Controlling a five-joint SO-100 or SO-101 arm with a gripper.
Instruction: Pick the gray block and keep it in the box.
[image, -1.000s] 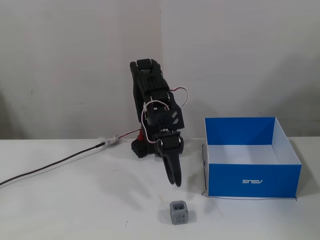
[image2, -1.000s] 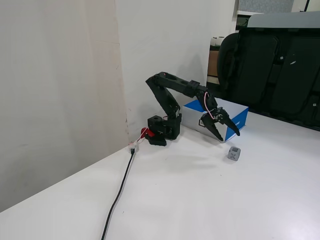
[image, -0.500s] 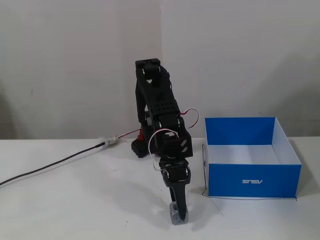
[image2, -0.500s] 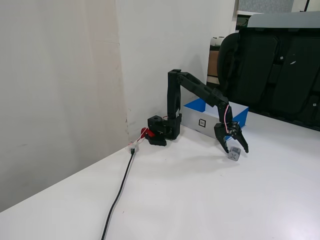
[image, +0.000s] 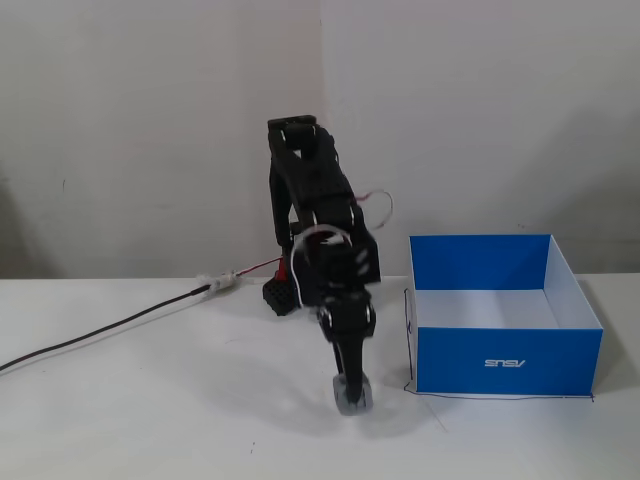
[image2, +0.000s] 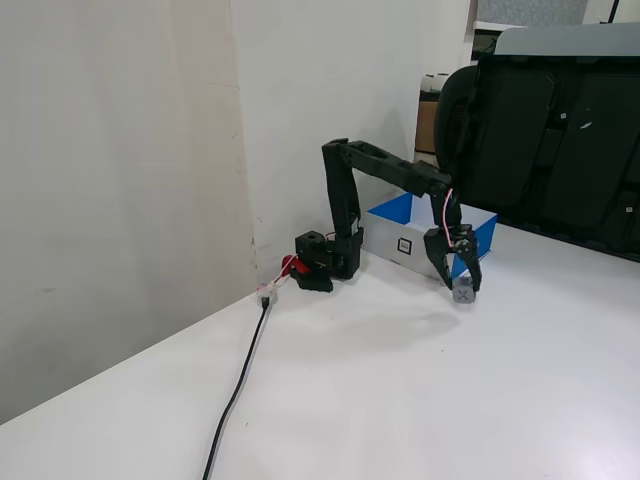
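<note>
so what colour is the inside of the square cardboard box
White inside, bright blue outside; the square cardboard box shows it best in a fixed view.

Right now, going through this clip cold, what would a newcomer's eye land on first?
The bright blue box, open with a white inside, stands right of centre in a fixed view. Left of it the black arm bends down, its gripper closed around the small gray block at the table. A black cable runs from the arm's base across the white table.
</note>
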